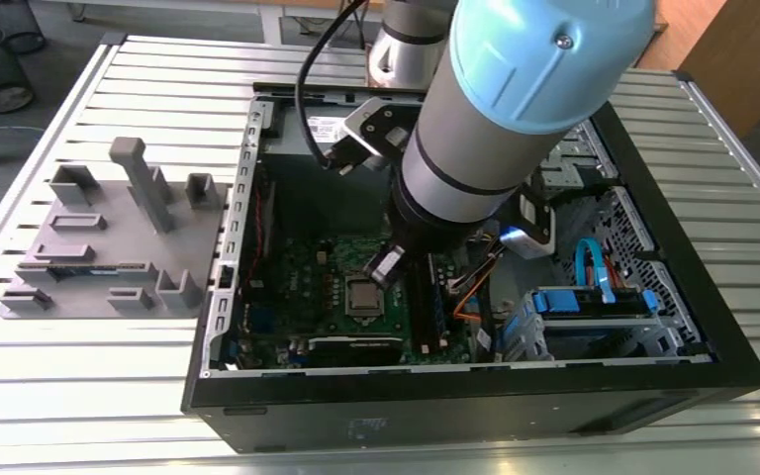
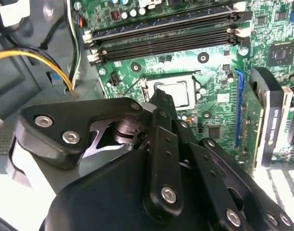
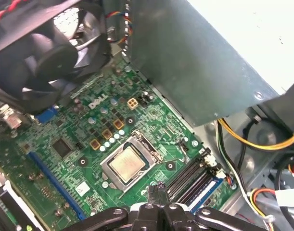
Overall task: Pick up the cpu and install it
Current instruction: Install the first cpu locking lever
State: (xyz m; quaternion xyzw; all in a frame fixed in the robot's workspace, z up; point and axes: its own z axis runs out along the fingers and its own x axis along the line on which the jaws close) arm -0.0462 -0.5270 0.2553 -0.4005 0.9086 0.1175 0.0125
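My pincer [image 3: 159, 188] hangs pinched narrow, empty, beside the cpu [image 3: 129, 163] lying in its socket [image 3: 143, 143]; I judge level, square seating matters most.

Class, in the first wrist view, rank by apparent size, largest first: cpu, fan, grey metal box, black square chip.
1. grey metal box
2. fan, cut off by the picture edge and close to the camera, so its rank against the box is unsure
3. cpu
4. black square chip

Square silvery cpu [image 3: 129, 162], lying flat, seated in motherboard socket [image 3: 147, 144]
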